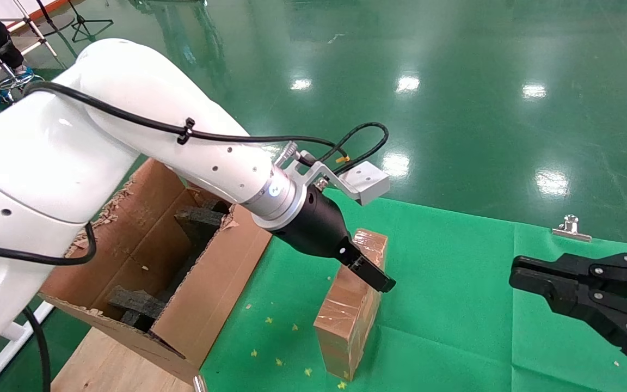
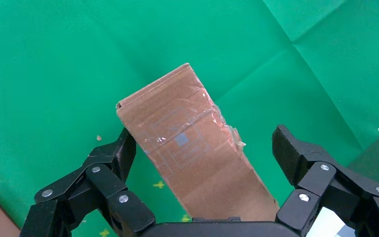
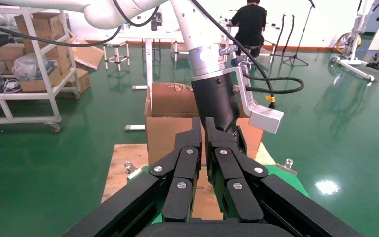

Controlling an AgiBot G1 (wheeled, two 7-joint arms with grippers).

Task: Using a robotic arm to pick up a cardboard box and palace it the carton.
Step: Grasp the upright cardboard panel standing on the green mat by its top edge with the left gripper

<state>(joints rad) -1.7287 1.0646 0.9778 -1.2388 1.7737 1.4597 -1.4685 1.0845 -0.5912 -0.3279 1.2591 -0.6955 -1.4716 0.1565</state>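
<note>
While left gripper (image 2: 202,148) straddles taped cardboard box (image 1: 352,305) mid-frame, jaws wide; right gripper (image 3: 206,129) closed, lower right.

Head camera high, angled down over counter (image 1: 455,305), left wrist camera close above cardboard box (image 2: 192,148), right wrist camera low, facing left arm (image 3: 212,94), carton (image 3: 170,101) shared with head view.

cardboard box (image 1: 352,305): 1 | carton (image 1: 155,261): 1 | claws: 2 | metal clips (image 1: 571,228): 2

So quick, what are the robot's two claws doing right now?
Left end effector: open, fingers either side of the cardboard box, not gripping it.
Right end effector: closed, empty, parked to the side.
</note>
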